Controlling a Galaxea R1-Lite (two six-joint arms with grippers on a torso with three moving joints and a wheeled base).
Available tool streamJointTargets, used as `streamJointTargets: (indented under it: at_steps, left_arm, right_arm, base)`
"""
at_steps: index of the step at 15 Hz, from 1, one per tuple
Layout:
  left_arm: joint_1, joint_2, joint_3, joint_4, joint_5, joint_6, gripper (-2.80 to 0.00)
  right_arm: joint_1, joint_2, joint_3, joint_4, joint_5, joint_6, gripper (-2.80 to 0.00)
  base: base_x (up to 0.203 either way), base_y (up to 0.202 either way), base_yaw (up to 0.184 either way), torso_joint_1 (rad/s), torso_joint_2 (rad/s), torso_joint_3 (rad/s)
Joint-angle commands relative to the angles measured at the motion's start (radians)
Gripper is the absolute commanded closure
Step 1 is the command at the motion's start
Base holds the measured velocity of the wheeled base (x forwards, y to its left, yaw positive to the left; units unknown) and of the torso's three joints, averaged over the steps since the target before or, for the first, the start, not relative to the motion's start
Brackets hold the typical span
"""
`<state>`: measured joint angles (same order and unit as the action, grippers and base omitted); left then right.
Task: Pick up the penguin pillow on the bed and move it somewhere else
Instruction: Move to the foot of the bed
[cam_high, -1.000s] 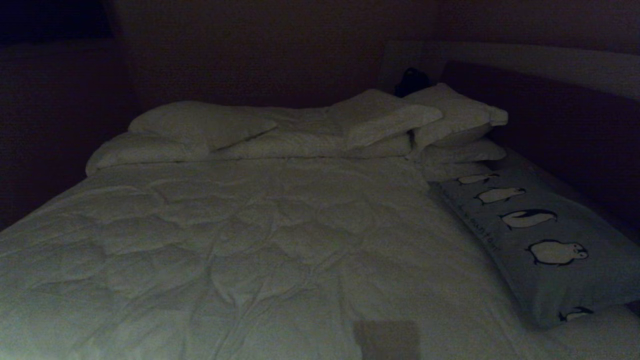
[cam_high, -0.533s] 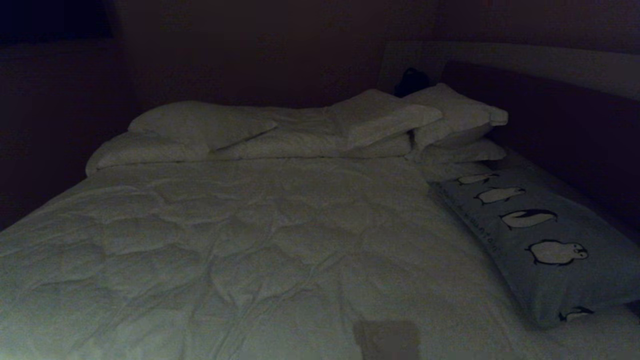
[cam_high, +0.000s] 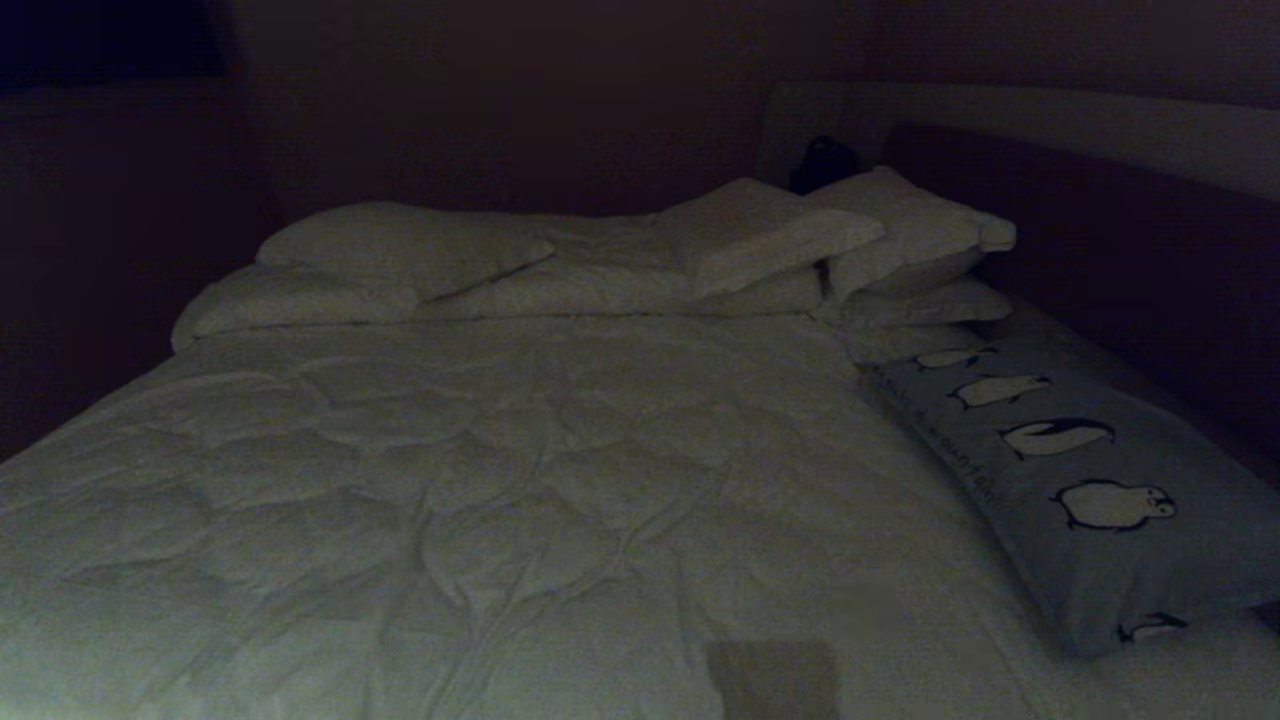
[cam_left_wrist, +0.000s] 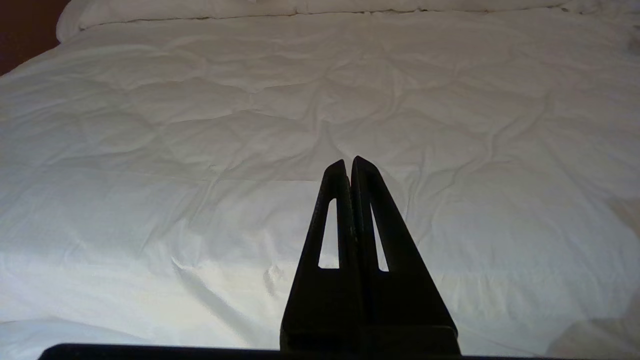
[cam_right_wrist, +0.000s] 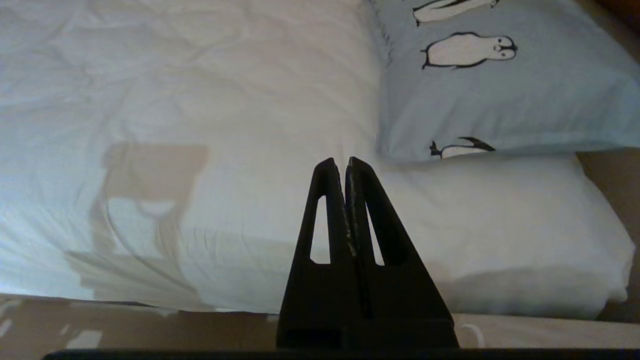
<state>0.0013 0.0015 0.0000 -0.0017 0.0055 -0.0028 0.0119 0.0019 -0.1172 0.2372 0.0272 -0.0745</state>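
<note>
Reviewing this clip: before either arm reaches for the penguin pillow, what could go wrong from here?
1. The long grey-blue penguin pillow lies flat on the wrinkled white quilted comforter; a low pinch might gather comforter fabric with it.
2. The right gripper is shut and short of the pillow's near end; it must open first, or it would only push the pillow.
3. The stacked plain white pillows touch its far end and could get dragged.

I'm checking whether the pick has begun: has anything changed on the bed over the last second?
Nothing has visibly moved. The long grey-blue penguin pillow still lies along the right side of the bed's wrinkled white quilted comforter, untouched, the plain white pillows unmoved. Both grippers, left and right, are shut and empty.
</note>
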Motion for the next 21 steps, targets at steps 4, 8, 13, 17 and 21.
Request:
streamJointTargets:
  at_steps: [4, 8, 13, 17, 21]
  left_arm:
    - [0.000, 0.000, 0.000, 0.000, 0.001, 0.001, 0.00]
    - [0.000, 0.000, 0.000, 0.000, 0.001, 0.000, 0.00]
    - [0.000, 0.000, 0.000, 0.000, 0.001, 0.000, 0.00]
    - [0.000, 0.000, 0.000, 0.000, 0.001, 0.000, 0.00]
    - [0.000, 0.000, 0.000, 0.000, 0.001, 0.000, 0.00]
  right_arm:
    - [0.000, 0.000, 0.040, -0.044, -0.004, 0.016, 0.00]
    - [0.000, -0.002, 0.040, -0.044, -0.013, 0.036, 0.00]
    - [0.000, -0.002, 0.040, -0.045, -0.013, 0.036, 0.00]
    - [0.000, -0.002, 0.040, -0.045, -0.013, 0.038, 0.00]
    - [0.000, -0.002, 0.040, -0.044, -0.013, 0.038, 0.00]
  base:
    - [0.000, 0.000, 0.000, 0.000, 0.00, 0.000]
    - [0.000, 0.000, 0.000, 0.000, 0.00, 0.000]
    - [0.000, 0.000, 0.000, 0.000, 0.00, 0.000]
    - [0.000, 0.000, 0.000, 0.000, 0.00, 0.000]
    - [0.000, 0.000, 0.000, 0.000, 0.00, 0.000]
